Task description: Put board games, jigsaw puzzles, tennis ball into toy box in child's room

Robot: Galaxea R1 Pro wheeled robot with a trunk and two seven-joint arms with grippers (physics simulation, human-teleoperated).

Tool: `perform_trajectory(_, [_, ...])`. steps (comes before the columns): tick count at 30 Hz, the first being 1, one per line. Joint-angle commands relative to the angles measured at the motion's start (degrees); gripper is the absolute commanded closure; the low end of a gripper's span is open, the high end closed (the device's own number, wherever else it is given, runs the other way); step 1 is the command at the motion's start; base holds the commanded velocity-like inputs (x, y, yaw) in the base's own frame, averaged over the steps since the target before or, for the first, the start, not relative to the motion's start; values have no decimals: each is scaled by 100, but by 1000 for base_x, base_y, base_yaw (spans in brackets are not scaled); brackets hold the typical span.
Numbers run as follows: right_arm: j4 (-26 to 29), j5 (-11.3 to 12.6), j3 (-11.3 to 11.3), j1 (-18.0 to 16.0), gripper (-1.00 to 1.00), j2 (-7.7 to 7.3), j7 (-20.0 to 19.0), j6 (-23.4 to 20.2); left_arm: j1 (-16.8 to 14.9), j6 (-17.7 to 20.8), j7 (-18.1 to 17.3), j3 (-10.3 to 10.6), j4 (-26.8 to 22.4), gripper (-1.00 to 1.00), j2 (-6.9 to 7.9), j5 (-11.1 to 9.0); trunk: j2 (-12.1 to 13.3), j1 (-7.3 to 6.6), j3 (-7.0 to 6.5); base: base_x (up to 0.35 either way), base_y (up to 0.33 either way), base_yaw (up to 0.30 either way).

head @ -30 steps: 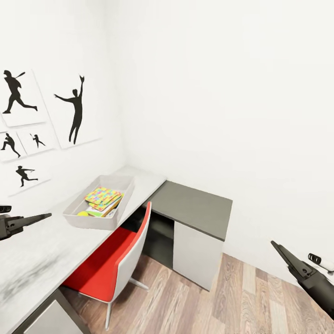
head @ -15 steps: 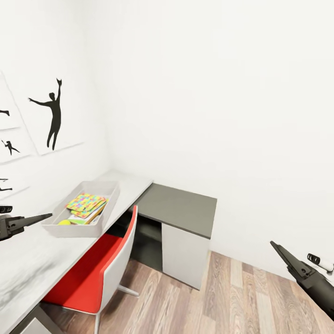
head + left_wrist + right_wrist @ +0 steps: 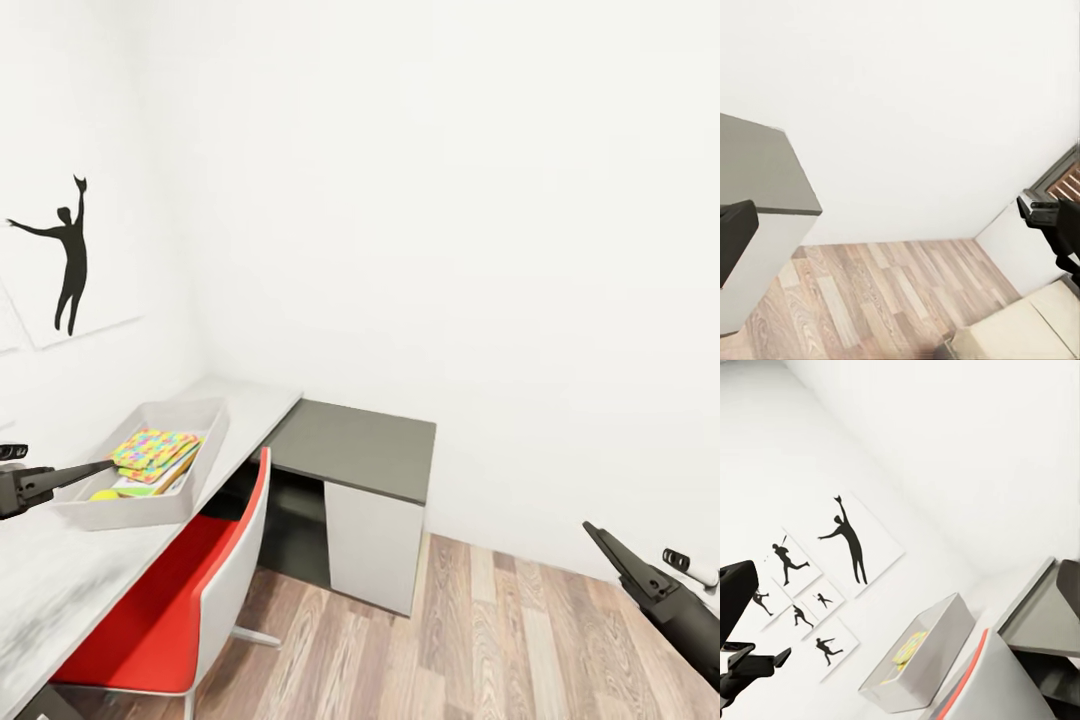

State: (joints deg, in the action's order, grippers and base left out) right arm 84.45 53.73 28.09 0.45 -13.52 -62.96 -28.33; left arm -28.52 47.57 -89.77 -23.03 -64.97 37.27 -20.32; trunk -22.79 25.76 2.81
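Observation:
The light grey toy box (image 3: 196,440) stands on the pale table (image 3: 50,590) at the left. In it a jigsaw puzzle (image 3: 152,447) lies on top of flat printed boxes, with the tennis ball (image 3: 103,495) at its near end. My left gripper (image 3: 100,467) hovers over the table just in front of the box, its jaws wide apart in the left wrist view. My right gripper (image 3: 605,540) hangs open over the floor at the far right. The toy box (image 3: 937,641) and puzzle (image 3: 911,645) also show in the right wrist view. A cream bed corner (image 3: 1020,337) shows in the left wrist view.
A red chair (image 3: 170,600) with a white back is tucked under the table. The dark grey lower desk section (image 3: 355,450) joins the table in the corner. Wood floor (image 3: 480,640) stretches to the right below white walls. Silhouette posters (image 3: 65,255) hang on the left wall.
The whole picture has slid left, so the camera has turned right. Table, toy box and chair sit further left in view. Both grippers hold the same pose.

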Motion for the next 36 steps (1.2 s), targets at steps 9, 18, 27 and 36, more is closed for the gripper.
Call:
perform_trajectory(9, [-2, 42, -5, -1, -100, -2, 10, -49, -4, 60, -23, 9, -6, -100, -8, 1, -13, 3, -49, -174, 105, -220])
perform_trajectory(18, [-14, 40, -12, -1, -100, 6, 20, -41, -4, 59, -23, 10, -9, -100, -64, 2, -13, 3, -110, -112, 59, -220])
perform_trajectory(27, [-14, 34, -13, -1, -100, 21, 20, -38, -4, 59, -23, 22, -28, -100, -108, 2, -13, 3, -172, -8, 3, -220])
perform_trajectory(36, [-16, 2, -15, -1, -100, 44, 30, -32, -4, 59, -23, 43, -212, -100, -399, 11, -13, 3, -233, 0, 0, -220])
